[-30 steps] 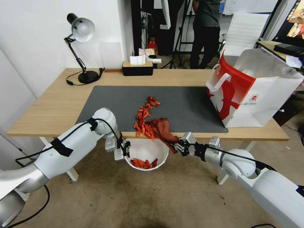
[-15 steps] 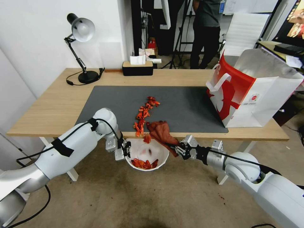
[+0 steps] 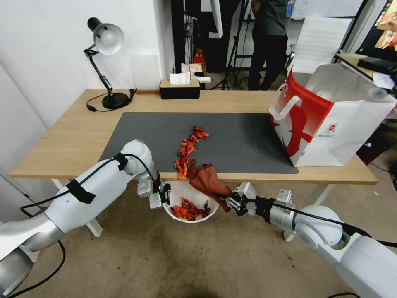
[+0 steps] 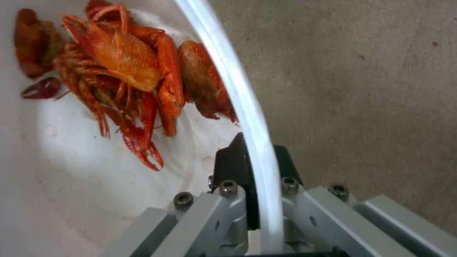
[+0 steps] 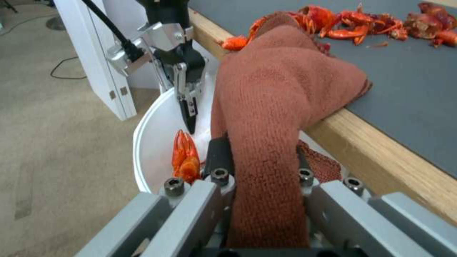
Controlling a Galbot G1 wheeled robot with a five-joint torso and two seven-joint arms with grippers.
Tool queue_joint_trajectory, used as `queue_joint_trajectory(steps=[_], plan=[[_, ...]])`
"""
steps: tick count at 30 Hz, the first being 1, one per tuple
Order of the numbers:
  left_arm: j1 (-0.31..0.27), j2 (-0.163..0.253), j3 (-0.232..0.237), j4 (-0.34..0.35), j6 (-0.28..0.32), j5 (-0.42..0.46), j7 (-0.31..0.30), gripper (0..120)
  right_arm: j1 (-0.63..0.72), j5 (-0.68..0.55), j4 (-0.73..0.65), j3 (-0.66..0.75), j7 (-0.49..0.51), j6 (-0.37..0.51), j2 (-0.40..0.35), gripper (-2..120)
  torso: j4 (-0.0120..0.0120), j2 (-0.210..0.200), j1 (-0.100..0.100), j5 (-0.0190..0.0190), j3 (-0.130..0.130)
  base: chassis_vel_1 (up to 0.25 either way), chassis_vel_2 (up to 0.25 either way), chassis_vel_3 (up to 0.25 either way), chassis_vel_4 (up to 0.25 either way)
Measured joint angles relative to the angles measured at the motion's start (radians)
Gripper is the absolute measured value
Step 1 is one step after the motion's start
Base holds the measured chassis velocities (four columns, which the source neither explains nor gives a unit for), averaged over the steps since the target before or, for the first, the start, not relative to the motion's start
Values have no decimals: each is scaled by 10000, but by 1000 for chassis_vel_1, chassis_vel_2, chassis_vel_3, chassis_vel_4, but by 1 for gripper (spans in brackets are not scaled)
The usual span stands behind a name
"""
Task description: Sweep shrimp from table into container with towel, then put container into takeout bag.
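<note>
Below the table [image 3: 62,140] edge, left gripper [image 3: 164,194] clamps the container [image 3: 173,213] rim while right gripper [image 3: 231,201], clenching the towel [image 3: 204,180], is mid-sweep; remaining shrimp [image 3: 188,149] probably require another pull.

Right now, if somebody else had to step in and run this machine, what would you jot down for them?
Left pincer: shut on the container rim, holding it below the table edge.
Right pincer: shut on the towel, which drapes over the edge.
Done: some shrimp lie in the container.
Left: a trail of shrimp on the grey mat; then the container goes into the takeout bag, standing at the table's right end.
</note>
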State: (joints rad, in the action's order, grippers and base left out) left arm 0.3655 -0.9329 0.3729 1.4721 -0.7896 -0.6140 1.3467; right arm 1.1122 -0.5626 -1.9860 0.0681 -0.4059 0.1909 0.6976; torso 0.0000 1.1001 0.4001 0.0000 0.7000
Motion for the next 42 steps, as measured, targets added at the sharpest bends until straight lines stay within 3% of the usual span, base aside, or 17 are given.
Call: queue_joint_trajectory(steps=[14, 25, 31, 42], plan=[[71, -59, 6, -13, 2, -14, 2, 0, 71, -482, -401, 732, 29, -32, -217, 5, 0, 0, 0, 0, 0, 0, 0, 0, 0], [-99, -258, 176, -255, -43, -9, -14, 0, -295, -2324, -397, 1448, 449, -98, -253, 5, -4, 0, -1, -1, 0, 0, 0, 0, 0], [-140, -250, 221, -328, -91, 20, -34, 0, -1455, -3424, 466, 757, 1342, -288, 213, 5, 3, 0, 1, -1, 0, 0, 0, 0, 0], [68, 29, 47, -332, -249, 24, -33, 0, -4027, -3477, 2794, -863, 2463, -679, 1348, 5, 2, -1, 0, -2, 1, 0, 0, 0, 0]])
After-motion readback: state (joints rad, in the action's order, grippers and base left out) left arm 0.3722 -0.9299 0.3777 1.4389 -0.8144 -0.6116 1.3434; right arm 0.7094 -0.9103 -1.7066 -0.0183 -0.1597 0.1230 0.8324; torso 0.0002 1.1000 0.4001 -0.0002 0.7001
